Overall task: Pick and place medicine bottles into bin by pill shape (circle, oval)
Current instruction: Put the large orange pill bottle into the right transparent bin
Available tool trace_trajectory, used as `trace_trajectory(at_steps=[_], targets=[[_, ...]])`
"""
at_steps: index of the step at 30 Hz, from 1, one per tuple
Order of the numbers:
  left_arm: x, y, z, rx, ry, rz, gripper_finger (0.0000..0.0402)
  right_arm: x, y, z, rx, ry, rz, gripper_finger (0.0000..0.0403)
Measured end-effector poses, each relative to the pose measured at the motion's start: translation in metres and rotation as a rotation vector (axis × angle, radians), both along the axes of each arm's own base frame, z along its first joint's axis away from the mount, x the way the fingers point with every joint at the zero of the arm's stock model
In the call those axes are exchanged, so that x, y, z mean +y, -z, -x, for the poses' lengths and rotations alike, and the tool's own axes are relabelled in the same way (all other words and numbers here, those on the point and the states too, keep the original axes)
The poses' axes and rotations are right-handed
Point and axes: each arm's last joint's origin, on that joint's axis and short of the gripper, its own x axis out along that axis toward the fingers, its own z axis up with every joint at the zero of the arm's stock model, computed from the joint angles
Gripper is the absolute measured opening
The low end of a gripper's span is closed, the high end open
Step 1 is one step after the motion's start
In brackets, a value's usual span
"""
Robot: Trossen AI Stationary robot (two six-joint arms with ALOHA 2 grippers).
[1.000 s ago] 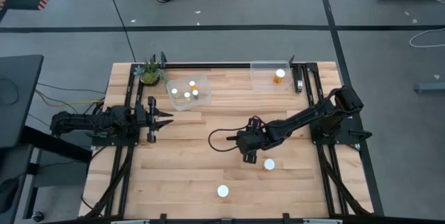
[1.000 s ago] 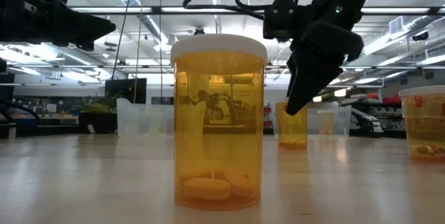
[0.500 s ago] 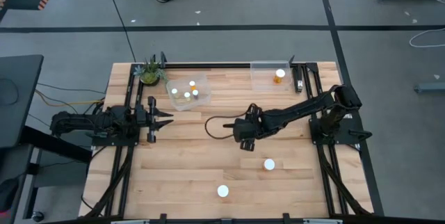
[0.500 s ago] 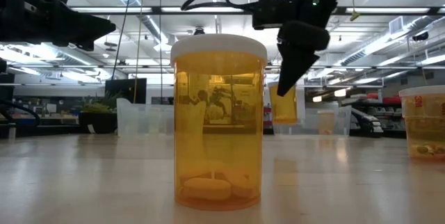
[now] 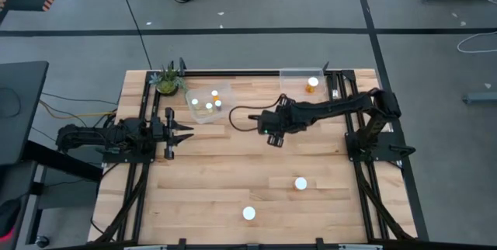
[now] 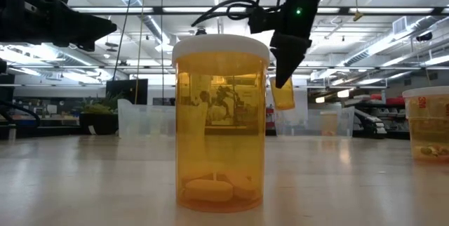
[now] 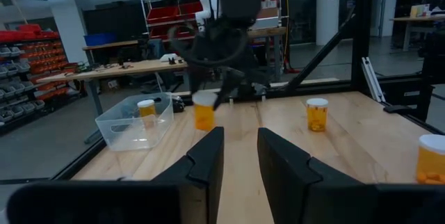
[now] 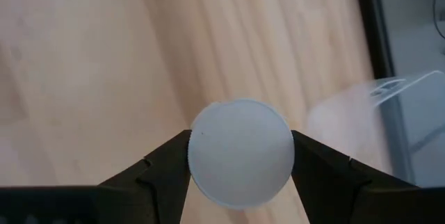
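My right gripper hangs over the middle of the table, toward the far side, shut on a medicine bottle with an orange body and a white cap. Two more bottles stand on their bases on the wood nearer the front edge. A clear bin at the far left holds four bottles. Another clear bin at the far right holds one bottle. My left gripper waits partly open at the table's left side, pointing level. My right gripper pinches the bottle between its two fingers at opposite sides of the white cap. The fingers come from above, slanting down. The orange body hangs below them, a little tilted and lifted clear of the table.
A small potted plant stands at the far left corner. Black frame rails run along the table's left and right sides. Bare wood lies between the two bins and across the table's middle.
My right gripper has moved toward the table's far edge and upward, staying shut on the bottle. The bottle has gone from about table height to hanging well clear of the wood. The gripper now points more steeply downward than before.
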Motion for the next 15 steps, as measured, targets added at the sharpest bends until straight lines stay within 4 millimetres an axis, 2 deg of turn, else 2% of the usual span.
trace_trajectory(at_steps=[8, 15], targets=[[0.0, 0.0, 0.0, 0.0, 0.0, 0.0, 0.0096, -0.038, -0.007, 0.002, 0.031, 0.057, 0.012, 0.0232], [0.0, 0.0, 0.0, 0.0, 0.0, 0.0, 0.01, -0.073, -0.008, 0.017, 0.101, 0.222, 0.113, 0.0232]])
